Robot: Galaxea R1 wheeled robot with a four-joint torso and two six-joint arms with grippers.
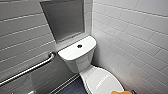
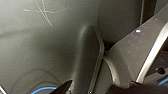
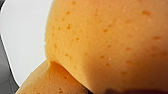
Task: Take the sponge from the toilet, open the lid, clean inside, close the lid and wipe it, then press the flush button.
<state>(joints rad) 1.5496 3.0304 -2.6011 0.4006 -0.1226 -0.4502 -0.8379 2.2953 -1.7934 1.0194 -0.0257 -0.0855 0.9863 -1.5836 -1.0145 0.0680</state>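
Note:
The white toilet (image 1: 75, 56) stands in the corner, and the round dark flush button (image 1: 79, 46) sits in the middle of its tank top. The oval lid (image 1: 102, 80) lies shut over the bowl. At the lid's near edge the orange sponge (image 1: 121, 92) just shows. In the right wrist view the sponge (image 3: 107, 42) looms very close and folded, with the white lid (image 3: 22, 37) behind it. My right gripper is shut on the sponge. My left gripper is open and holds nothing.
A steel grab bar (image 1: 27, 70) runs along the grey tiled wall on the left. A grey recessed panel (image 1: 63, 18) sits above the tank. White tiles (image 1: 135, 37) close the right side. Dark floor (image 1: 72, 88) shows left of the bowl.

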